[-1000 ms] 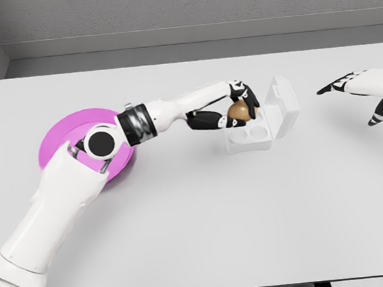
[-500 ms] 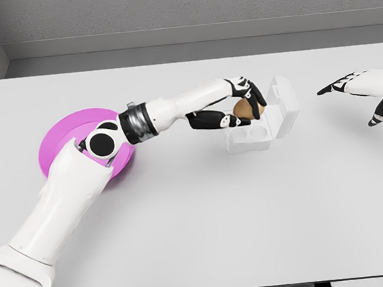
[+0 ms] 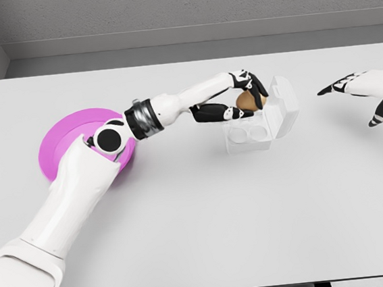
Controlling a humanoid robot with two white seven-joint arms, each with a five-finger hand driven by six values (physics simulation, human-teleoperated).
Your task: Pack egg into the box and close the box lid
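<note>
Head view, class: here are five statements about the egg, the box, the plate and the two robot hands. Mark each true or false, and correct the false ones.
1. The left robot hand holds the brown egg. True.
2. The lid of the white box is closed. False: the lid stands open, tilted back toward the right.
3. The egg already sits in a cup of the box. False: it is held above the box's rear part.
4. The right robot hand is open and holds nothing. True.
5. The pink plate lies right of the box. False: it lies far left, partly behind the left arm.
</note>
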